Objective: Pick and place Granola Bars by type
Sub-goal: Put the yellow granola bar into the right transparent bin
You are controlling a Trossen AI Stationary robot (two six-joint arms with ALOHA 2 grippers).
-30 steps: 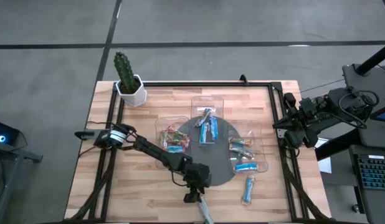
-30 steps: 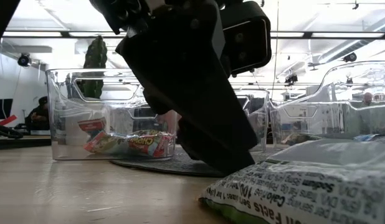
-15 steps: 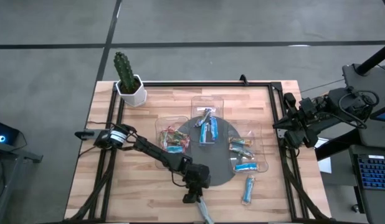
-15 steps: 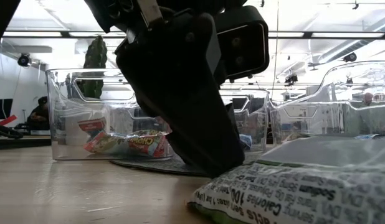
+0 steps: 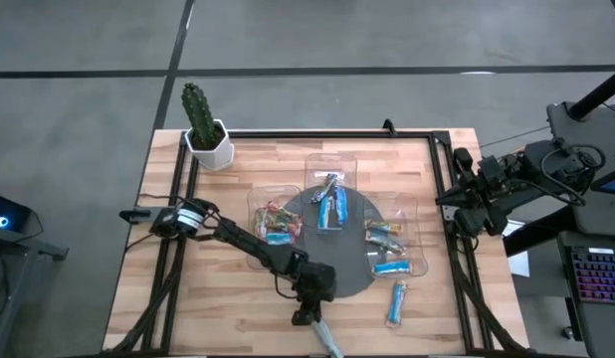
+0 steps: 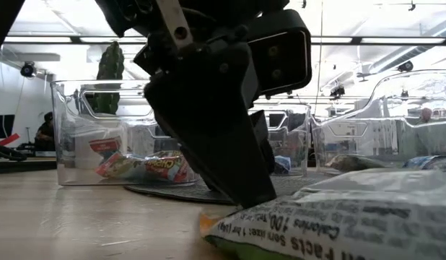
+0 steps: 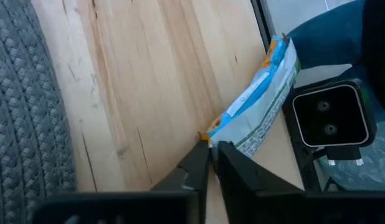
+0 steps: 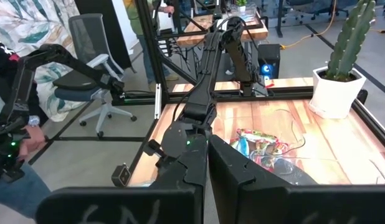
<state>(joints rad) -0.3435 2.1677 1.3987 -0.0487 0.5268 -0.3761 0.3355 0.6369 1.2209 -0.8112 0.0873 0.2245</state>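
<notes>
One granola bar (image 7: 258, 93), white, green and blue with an orange end, lies at the table's near edge (image 5: 328, 341) and fills the low view's foreground (image 6: 338, 224). My left gripper (image 5: 307, 318) is shut on its end. Other granola bars lie in three clear trays: red-orange ones (image 5: 278, 221), blue ones (image 5: 332, 204) and blue ones (image 5: 387, 249). One blue bar (image 5: 397, 301) lies loose on the wood. My right gripper (image 8: 208, 158) waits shut over the table's right edge (image 5: 452, 214), with nothing between its fingers. My left gripper pinches the bar's orange sealed end (image 7: 211, 135) between its two fingertips (image 6: 245, 195). The fingers slant down from above, from the table's far side toward its near edge, roughly in line with the bar. The rest of the bar lies on the wood.
A round grey mat (image 5: 352, 283) lies under the trays at the table's middle. A cactus in a white pot (image 5: 206, 134) stands at the far left corner. The low camera (image 7: 329, 121) sits just past the held bar. People and chairs show beyond the table (image 8: 86, 81).
My left gripper has shut its fingers on the end of the bar at the near edge. In the low view, that end has slid a little to the left while the rest of the bar has stayed on the wood.
</notes>
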